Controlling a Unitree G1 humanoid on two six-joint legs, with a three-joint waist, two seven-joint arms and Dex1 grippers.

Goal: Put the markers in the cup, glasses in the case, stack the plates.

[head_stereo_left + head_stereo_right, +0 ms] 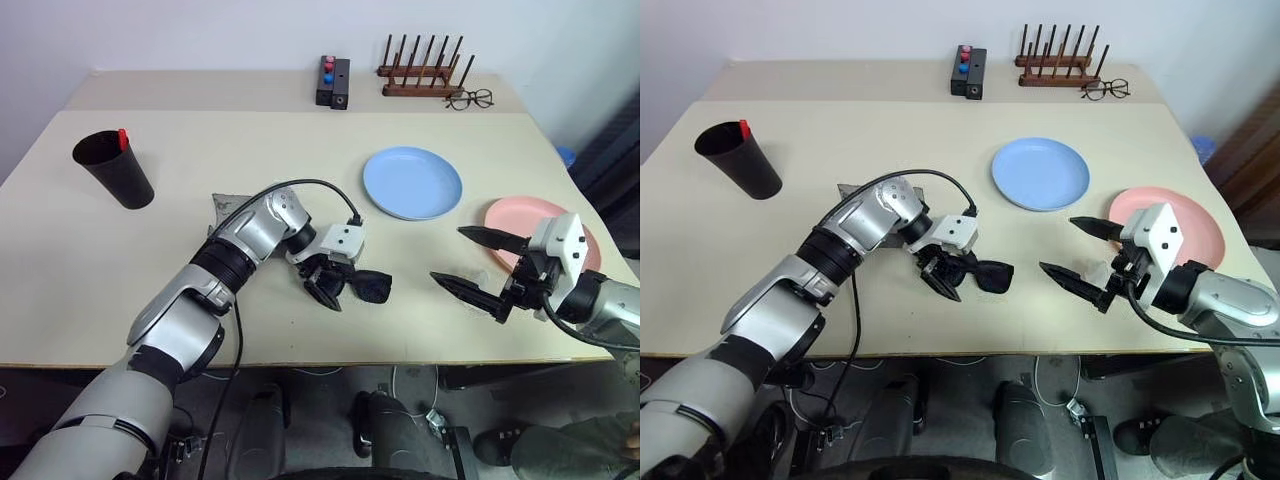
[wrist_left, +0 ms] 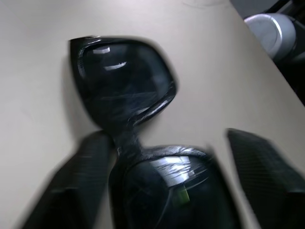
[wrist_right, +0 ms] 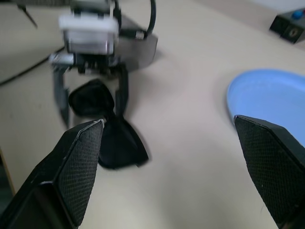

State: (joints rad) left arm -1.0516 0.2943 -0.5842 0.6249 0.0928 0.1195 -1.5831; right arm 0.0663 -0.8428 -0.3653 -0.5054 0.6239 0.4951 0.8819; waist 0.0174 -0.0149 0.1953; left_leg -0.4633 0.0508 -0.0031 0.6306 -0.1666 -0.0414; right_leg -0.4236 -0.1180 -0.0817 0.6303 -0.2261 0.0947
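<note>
Near the table's (image 1: 60, 250) front edge, black thick-framed sunglasses (image 1: 365, 287) with dark glossy lenses are lying flat, folded. They are being straddled by the left gripper (image 1: 328, 284): one finger on each side of the bridge, jaws partly open, contact not clear, so a grip cannot be told. Grey case (image 1: 224, 207) is mostly hidden behind the left arm, contents not visible. Dark tumbler cup (image 1: 113, 168) is standing upright at far left, with the marker's (image 1: 123, 138) red end sticking out of it. Light blue plate (image 1: 412, 182) and pink plate (image 1: 590, 240) are lying apart, unstacked. Right gripper (image 1: 478, 265) is being held wide open, holding nothing, beside the pink plate.
</note>
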